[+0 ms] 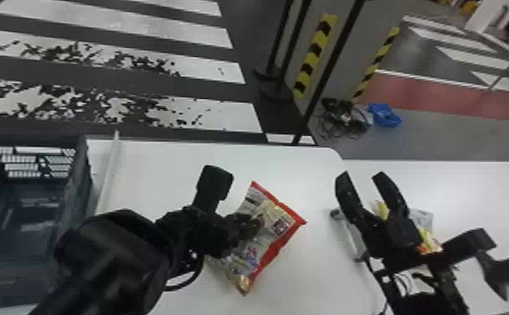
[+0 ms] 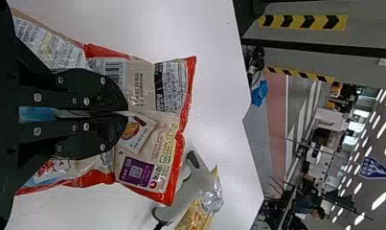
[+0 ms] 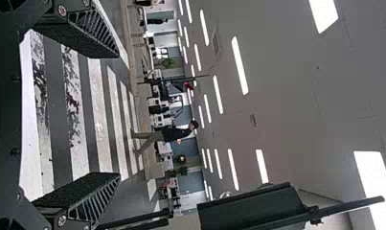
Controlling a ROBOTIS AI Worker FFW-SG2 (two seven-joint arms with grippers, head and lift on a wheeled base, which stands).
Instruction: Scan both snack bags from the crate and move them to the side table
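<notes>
Snack bag (image 1: 284,226), pinched in the left gripper (image 1: 253,226), spreading out past its fingertips over the white table (image 1: 157,167). Wears a bright red border round a silvery beige back. Carries blocks of small print, one of them black, plus a barcode, a little picture of a brown snack and a purple square with a code in it. Bulges and creases around the pinch, with a gold glint at the corner nearest the robot. Cannot tell whether touching the tabletop.

Left fingers closed on the bag, flat tips pressed together across its middle.

To the right of that hand, on the white surface, a pale grey scanner (image 2: 195,184) with black parts, lying near the red-edged bag. Just beyond the scanner, a second snack bag (image 2: 198,213), yellow with a crinkled silvery end, shiny. Lies partly hidden below the right gripper (image 1: 361,176), its two fingers spread wide apart.

Out to the left of the left hand, well apart from the gripped bag, a dark grey crate (image 1: 83,184). Shows slotted walls and a dark floor inside.

Far past both hands, down on the floor, a small blue container (image 1: 384,115) beside a tangle of black cables (image 1: 341,121). Contents too small to tell.
</notes>
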